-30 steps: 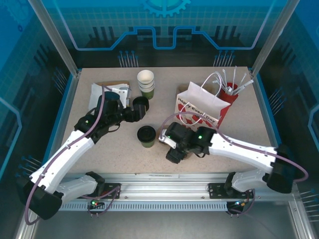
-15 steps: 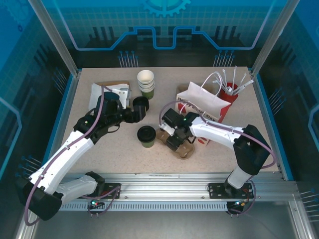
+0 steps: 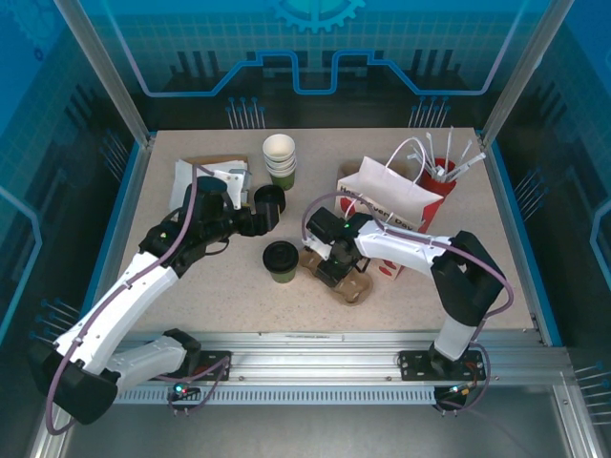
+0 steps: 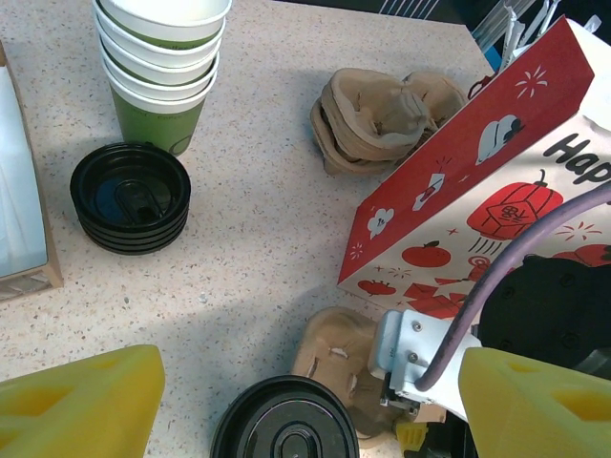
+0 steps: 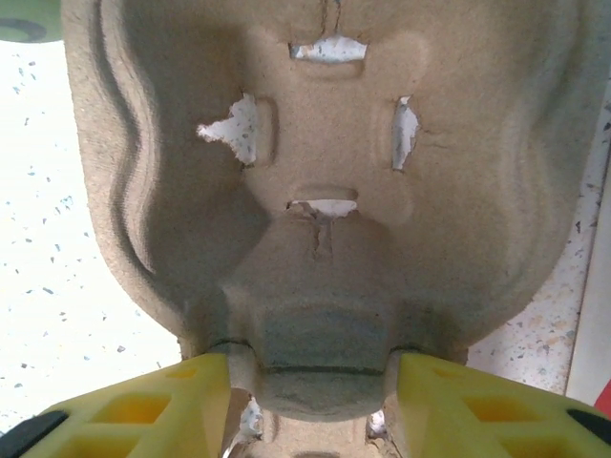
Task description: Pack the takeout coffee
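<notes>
Matt, rough pulp carrier (image 5: pixel 325 239); glossy black plastic coffee lid (image 4: pixel 284 420).

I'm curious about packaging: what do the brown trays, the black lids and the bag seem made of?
The trays look like moulded paper pulp: matte, fibrous, torn at the slits. The lids seem plastic: smooth, glossy, with highlights. The bag is probably paper: stiff flat printed sides, sharp folds.

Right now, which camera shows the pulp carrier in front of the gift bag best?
The right wrist view: the pulp carrier is close up, slots and centre ridge sharp, the right fingers flanking that ridge. Top external shows it partly under the right arm; left wrist shows one corner beside the lidded cup.
</notes>
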Controlling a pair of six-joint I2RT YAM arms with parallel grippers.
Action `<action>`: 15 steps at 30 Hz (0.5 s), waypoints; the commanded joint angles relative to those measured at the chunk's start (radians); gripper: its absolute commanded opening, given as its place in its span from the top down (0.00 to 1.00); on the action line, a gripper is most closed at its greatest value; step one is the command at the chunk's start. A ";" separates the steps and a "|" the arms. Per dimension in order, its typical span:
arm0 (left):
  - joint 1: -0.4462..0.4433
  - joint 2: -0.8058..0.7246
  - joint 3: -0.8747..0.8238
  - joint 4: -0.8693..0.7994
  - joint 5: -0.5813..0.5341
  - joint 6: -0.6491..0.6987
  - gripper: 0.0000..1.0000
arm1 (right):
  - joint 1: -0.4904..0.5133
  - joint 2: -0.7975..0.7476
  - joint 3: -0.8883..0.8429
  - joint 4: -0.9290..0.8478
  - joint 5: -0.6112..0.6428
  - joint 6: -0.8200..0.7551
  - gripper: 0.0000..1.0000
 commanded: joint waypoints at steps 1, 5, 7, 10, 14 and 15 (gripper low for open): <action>0.006 -0.018 -0.012 -0.002 0.031 -0.008 0.18 | 0.011 0.025 0.027 -0.024 -0.013 0.014 0.50; 0.006 -0.016 -0.018 0.003 0.037 -0.011 0.18 | 0.013 0.042 0.032 -0.030 0.005 0.023 0.51; 0.005 -0.017 -0.022 0.005 0.039 -0.012 0.18 | 0.013 0.050 0.034 -0.029 0.010 0.026 0.51; 0.006 -0.016 -0.026 0.008 0.041 -0.012 0.18 | 0.015 0.058 0.035 -0.025 0.014 0.032 0.49; 0.005 -0.018 -0.030 0.010 0.043 -0.014 0.18 | 0.014 0.058 0.039 -0.022 0.008 0.039 0.49; 0.005 -0.018 -0.030 0.010 0.043 -0.013 0.18 | 0.014 0.059 0.040 -0.022 0.007 0.041 0.49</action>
